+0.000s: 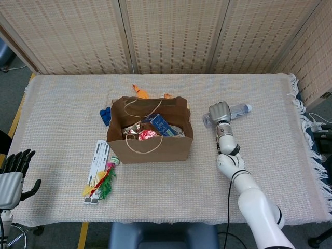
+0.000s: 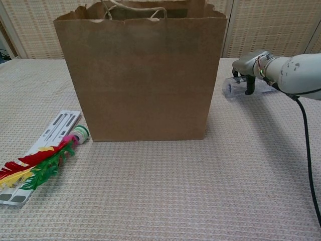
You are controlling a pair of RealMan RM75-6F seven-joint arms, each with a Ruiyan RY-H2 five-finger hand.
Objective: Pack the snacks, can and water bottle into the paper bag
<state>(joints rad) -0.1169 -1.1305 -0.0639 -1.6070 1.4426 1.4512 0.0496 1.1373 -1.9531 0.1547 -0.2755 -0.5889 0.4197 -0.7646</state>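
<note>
A clear water bottle lies on its side on the cloth, right of the brown paper bag. My right hand sits over the bottle's base end with its fingers curled down around it; the bottle still rests on the table. The bag stands upright and open, with a red snack and a blue packet showing inside. My left hand hangs off the table's near left corner, fingers spread and empty.
A white folded laptop stand with coloured feathers lies left of the bag. A blue item and an orange one sit behind the bag. The cloth's fringed edge runs along the right side.
</note>
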